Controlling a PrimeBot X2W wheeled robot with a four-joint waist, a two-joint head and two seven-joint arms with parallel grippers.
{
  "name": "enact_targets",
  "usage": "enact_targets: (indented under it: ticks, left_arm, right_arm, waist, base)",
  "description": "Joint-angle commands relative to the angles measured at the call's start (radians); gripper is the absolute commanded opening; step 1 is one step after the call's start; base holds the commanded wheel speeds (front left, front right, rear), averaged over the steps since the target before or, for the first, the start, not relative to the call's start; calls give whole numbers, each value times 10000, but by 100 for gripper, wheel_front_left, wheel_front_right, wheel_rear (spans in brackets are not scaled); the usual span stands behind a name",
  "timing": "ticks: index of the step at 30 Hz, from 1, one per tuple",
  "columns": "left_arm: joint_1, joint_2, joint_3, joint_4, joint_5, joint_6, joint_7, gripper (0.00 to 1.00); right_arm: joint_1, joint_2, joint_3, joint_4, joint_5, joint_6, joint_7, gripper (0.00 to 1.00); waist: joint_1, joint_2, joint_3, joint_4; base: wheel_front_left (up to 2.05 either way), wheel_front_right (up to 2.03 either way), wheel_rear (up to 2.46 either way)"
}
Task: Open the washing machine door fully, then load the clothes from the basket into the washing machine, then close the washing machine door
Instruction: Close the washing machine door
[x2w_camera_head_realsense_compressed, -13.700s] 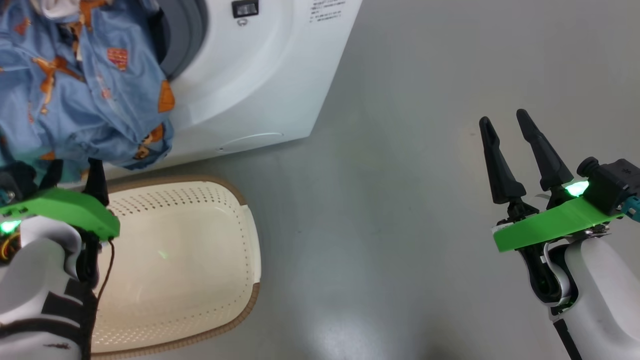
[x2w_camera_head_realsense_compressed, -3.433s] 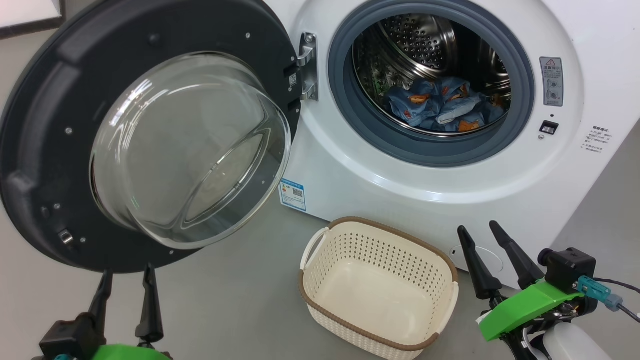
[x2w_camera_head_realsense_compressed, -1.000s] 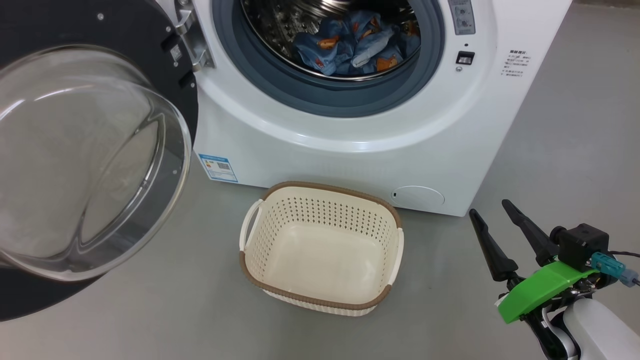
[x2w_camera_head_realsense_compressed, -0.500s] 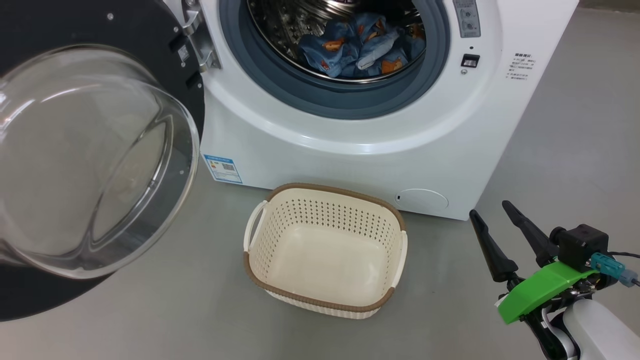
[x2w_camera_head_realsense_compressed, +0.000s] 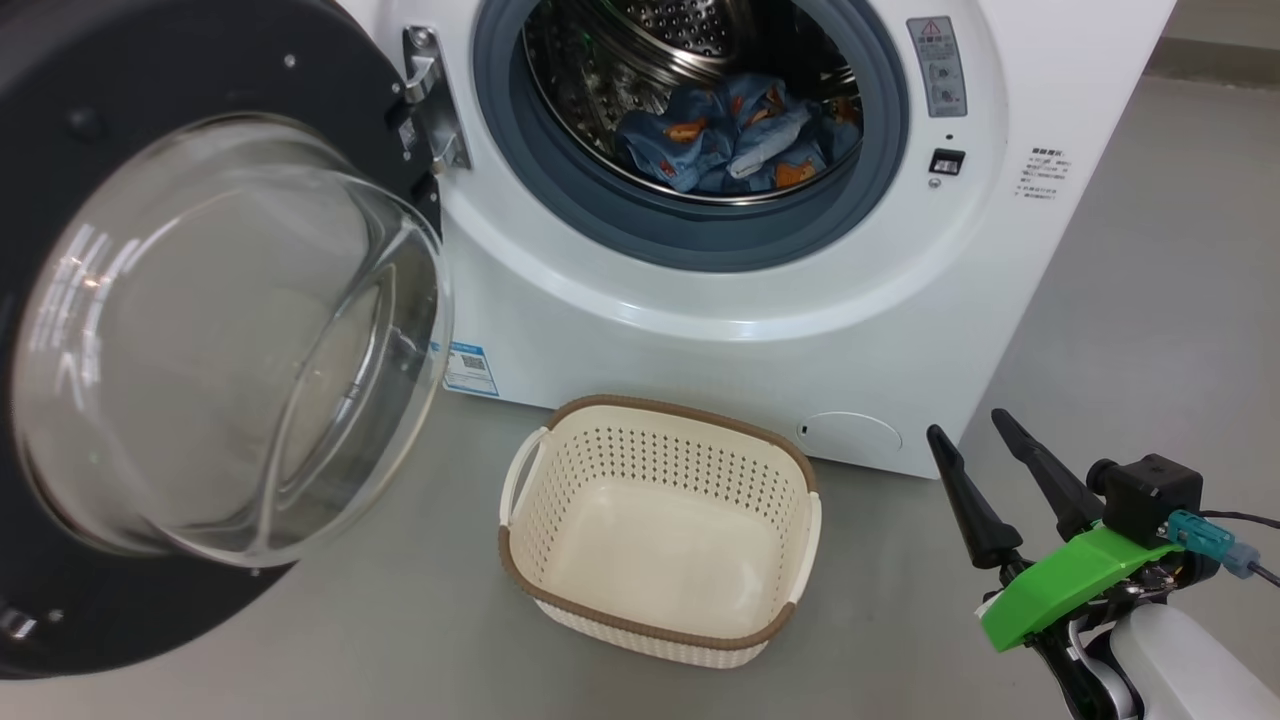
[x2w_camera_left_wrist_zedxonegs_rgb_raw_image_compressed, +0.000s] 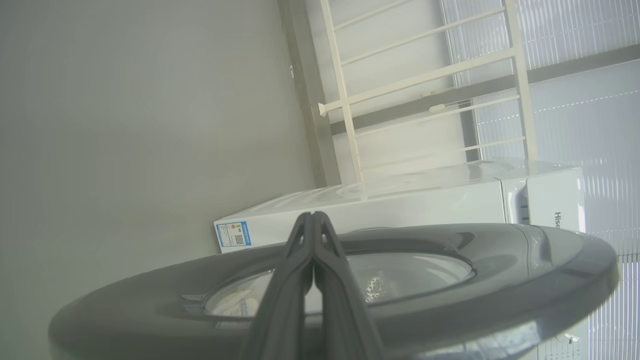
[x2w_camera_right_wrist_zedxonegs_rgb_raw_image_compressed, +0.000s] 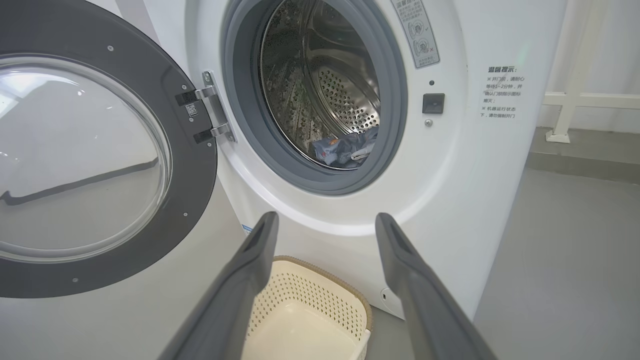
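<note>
With the clothes (x2w_camera_head_realsense_compressed: 735, 140) now in the drum (x2w_camera_head_realsense_compressed: 690, 30) and the basket (x2w_camera_head_realsense_compressed: 670, 470) emptied, only closing remains: my left fingers (x2w_camera_left_wrist_zedxonegs_rgb_raw_image_compressed: 285, 300), shut on nothing, are moving by the open door's (x2w_camera_left_wrist_zedxonegs_rgb_raw_image_compressed: 525, 280) outer face, and my right fingers (x2w_camera_head_realsense_compressed: 965, 500) hang spread and empty.
</note>
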Motion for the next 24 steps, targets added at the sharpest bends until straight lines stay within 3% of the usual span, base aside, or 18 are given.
enact_targets:
  ticks: [1, 15, 24]
  left_arm:
    - [189, 219, -4, -283, -51, -48, 243, 0]
    - [1539, -610, -601, -2587, -636, 70, 2985, 0]
    - [3205, -1462, -633, -6021, -1388, 1181, 4258, 0]
  right_arm:
    - [5, -40, 12, -166, 111, 56, -78, 100]
    - [293, 390, -263, -174, 34, 56, -79, 100]
    - [561, 586, -514, -254, 34, 56, -79, 100]
  waist:
    - [0, 0, -96, 84]
    - [0, 0, -569, 244]
    - [0, 0, -783, -40]
  base:
    - [0, 0, 0]
    - [0, 0, 0]
    - [0, 0, 0]
